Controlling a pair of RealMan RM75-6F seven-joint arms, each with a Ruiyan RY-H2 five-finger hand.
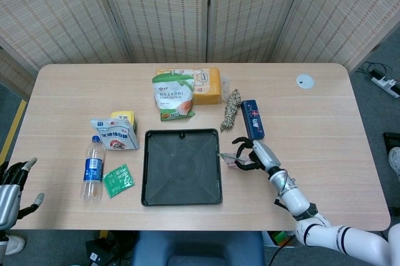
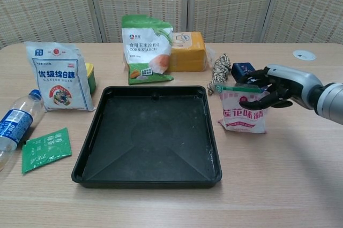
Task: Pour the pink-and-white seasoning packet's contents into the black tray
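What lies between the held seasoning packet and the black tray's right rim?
Only bare tabletop: in the chest view, a narrow strip separates the seasoning packet from the black tray.

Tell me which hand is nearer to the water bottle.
Left. The left hand hangs off the table's near-left corner, just left of the water bottle. The right hand grips the pink-and-white packet just right of the black tray.

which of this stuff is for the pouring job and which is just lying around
Job: pink-and-white seasoning packet, held by the right hand; square black plastic tray.

Lying about: green-and-white corn starch bag, white sugar bag, clear water bottle, small green sachet, twine bundle.
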